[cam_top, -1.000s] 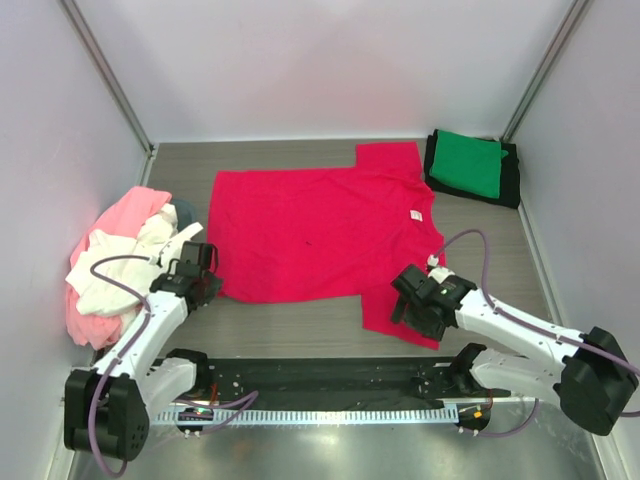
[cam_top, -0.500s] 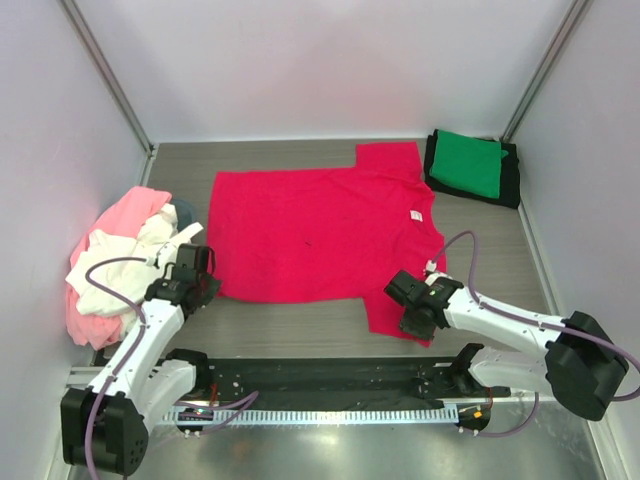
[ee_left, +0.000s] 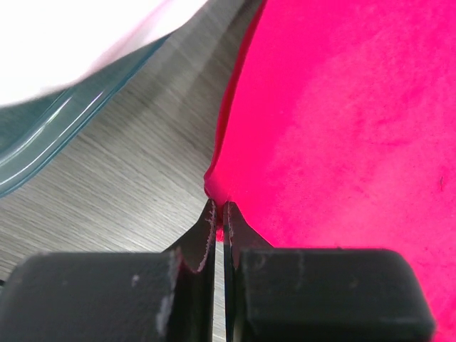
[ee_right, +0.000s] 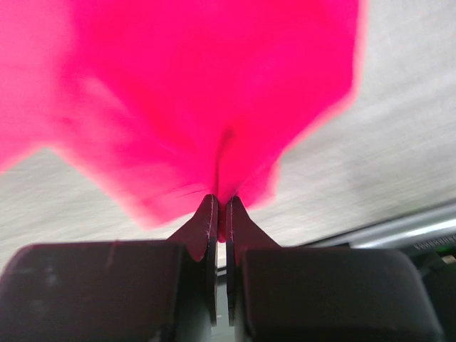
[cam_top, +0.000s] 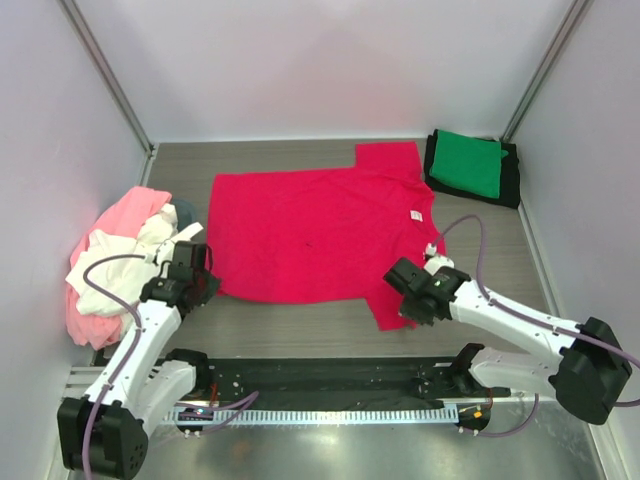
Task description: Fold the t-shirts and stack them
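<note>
A crimson t-shirt (cam_top: 320, 230) lies spread flat across the middle of the table. My left gripper (cam_top: 196, 283) is shut on its near left hem corner, and cloth (ee_left: 342, 121) bunches between the tips of my left gripper (ee_left: 220, 208). My right gripper (cam_top: 412, 303) is shut on the near right sleeve, whose fabric (ee_right: 206, 92) puckers up from the pinch of my right gripper (ee_right: 220, 203). A folded green t-shirt (cam_top: 470, 163) rests on a folded black one (cam_top: 512, 186) at the back right. Light pink (cam_top: 125, 215) and white (cam_top: 120, 270) shirts are heaped at the left.
The heap at the left lies close beside my left arm; a greyish-teal plastic basket rim shows there. Slanted frame posts (cam_top: 108, 75) stand at both back corners. A black rail with a perforated strip (cam_top: 320, 385) runs along the near edge.
My right gripper closed on the near right sleeve and drew it slightly inward and up. The left gripper stayed shut on the hem corner, barely shifting.
</note>
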Robot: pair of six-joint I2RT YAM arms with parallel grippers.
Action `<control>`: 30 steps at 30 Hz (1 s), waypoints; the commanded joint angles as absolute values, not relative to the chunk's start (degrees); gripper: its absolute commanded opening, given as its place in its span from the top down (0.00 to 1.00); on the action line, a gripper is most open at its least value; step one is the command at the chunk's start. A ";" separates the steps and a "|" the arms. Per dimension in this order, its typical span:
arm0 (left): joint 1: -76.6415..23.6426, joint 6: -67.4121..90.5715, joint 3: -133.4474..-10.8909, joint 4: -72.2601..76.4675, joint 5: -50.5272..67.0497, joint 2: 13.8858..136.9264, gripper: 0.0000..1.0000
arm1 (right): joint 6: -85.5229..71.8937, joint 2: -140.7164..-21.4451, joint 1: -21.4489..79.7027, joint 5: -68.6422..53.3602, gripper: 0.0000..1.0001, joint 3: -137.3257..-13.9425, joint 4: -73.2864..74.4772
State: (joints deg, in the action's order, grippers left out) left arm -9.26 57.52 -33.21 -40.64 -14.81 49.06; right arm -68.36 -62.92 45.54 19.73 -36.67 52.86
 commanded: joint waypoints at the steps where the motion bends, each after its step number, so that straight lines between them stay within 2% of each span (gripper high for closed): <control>1: -8.88 54.59 -37.61 -42.01 -13.98 51.75 1.00 | -64.09 -62.83 45.62 27.94 0.99 -46.12 54.93; 9: -8.88 49.84 -46.57 -43.50 -14.24 60.46 1.00 | -49.06 -74.86 38.43 32.17 0.99 -65.02 55.72; 16: -6.86 45.88 -57.46 -44.74 -15.29 71.18 1.00 | -37.19 -85.32 28.32 28.74 0.99 -79.34 52.74; 30: -4.04 41.75 -69.69 -44.30 -15.91 93.07 1.00 | -27.95 -107.03 19.35 22.50 0.99 -97.46 51.68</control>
